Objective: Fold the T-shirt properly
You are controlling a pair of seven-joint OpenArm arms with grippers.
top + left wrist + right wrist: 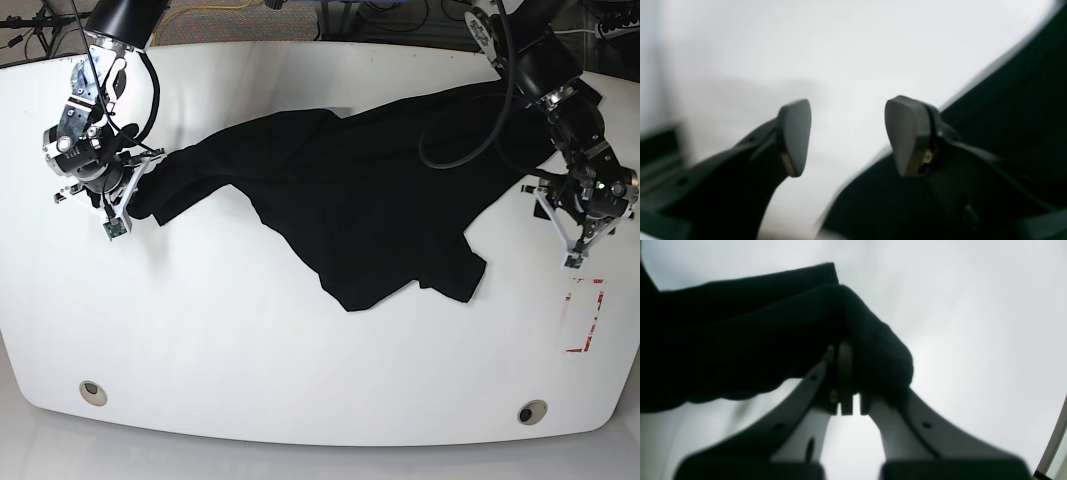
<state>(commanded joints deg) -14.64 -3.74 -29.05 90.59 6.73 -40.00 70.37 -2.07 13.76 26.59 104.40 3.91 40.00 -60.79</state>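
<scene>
The black T-shirt (370, 200) lies crumpled across the middle of the white table (300, 370), with no print showing. At the left of the base view, my right gripper (128, 200) is shut on a bunched end of it. In the right wrist view, black T-shirt cloth (740, 340) wraps over the closed right gripper (853, 380). At the right of the base view, my left gripper (578, 245) hovers just off the shirt's right edge. In the left wrist view, that left gripper (850, 138) stands open with nothing between its fingers, and the T-shirt (1013, 110) lies beside its right finger.
Red markings (590, 320) sit on the table near my left gripper. Two round holes (92, 392) (532, 411) are set near the front edge. Cables and stands crowd the floor behind the table's far edge.
</scene>
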